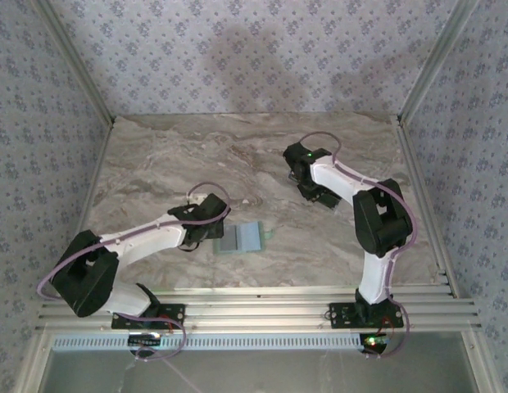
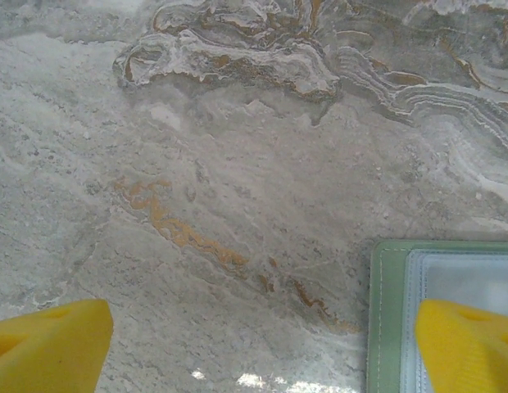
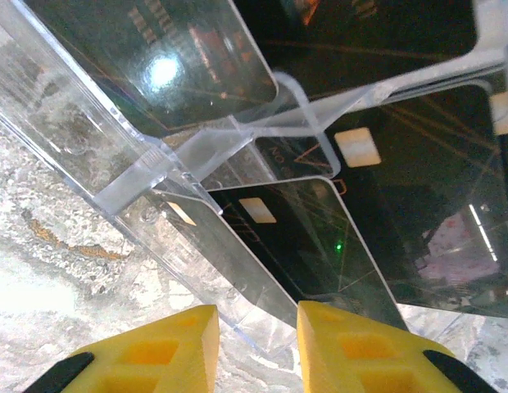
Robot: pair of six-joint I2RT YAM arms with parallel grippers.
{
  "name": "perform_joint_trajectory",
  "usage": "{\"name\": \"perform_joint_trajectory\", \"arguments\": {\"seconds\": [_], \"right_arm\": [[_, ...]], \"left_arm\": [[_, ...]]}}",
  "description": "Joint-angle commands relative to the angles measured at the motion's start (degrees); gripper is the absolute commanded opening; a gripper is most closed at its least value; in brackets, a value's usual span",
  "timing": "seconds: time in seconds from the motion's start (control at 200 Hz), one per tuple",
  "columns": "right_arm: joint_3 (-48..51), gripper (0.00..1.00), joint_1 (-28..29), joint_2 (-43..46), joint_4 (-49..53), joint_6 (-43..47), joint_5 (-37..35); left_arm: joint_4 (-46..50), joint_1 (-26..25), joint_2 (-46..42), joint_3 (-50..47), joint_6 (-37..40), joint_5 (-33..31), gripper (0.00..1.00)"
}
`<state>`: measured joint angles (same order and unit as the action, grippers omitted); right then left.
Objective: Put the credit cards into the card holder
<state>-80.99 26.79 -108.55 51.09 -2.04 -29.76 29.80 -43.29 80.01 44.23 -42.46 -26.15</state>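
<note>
The left claw gapes wide and empty, partly over the card holder near the counter's near edge. The right claw, narrowly parted, meets credit cards in a clear tray; grip unclear.

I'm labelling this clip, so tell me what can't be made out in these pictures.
Card holder: left wrist view, cut off by the frame edges, partly behind a yellow finger.
Credit cards: right wrist view, count unclear through the clear stand and glare.
Right gripper: whether it grips anything.
</note>
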Motion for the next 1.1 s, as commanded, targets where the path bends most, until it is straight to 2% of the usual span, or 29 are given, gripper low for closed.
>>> {"name": "perform_joint_trajectory", "arguments": {"seconds": [0.0,0.17,0.555,0.914,1.094], "right_arm": [[-1.73,0.33,0.13,-0.61,2.0,1.66,-4.33],[-1.38,0.33,-0.18,-2.43,1.49,1.96,-5.11],[-0.22,0.32,-0.58,-4.31,0.73,1.6,-1.84],[-0.05,0.2,-0.69,-4.13,1.11,2.02,0.62],[-0.46,0.18,-0.79,-3.78,1.33,2.72,2.49]], "left_arm": [[-0.26,-0.39,0.67,1.7,1.06,0.08,0.95],[-0.52,-0.37,0.68,1.55,1.32,0.13,0.95],[-0.45,-0.31,0.5,1.39,1.31,-0.06,0.95],[-0.01,-0.34,0.33,1.86,1.41,-0.16,0.95],[-0.07,-0.33,0.41,2.33,1.79,-0.08,0.95]]}}
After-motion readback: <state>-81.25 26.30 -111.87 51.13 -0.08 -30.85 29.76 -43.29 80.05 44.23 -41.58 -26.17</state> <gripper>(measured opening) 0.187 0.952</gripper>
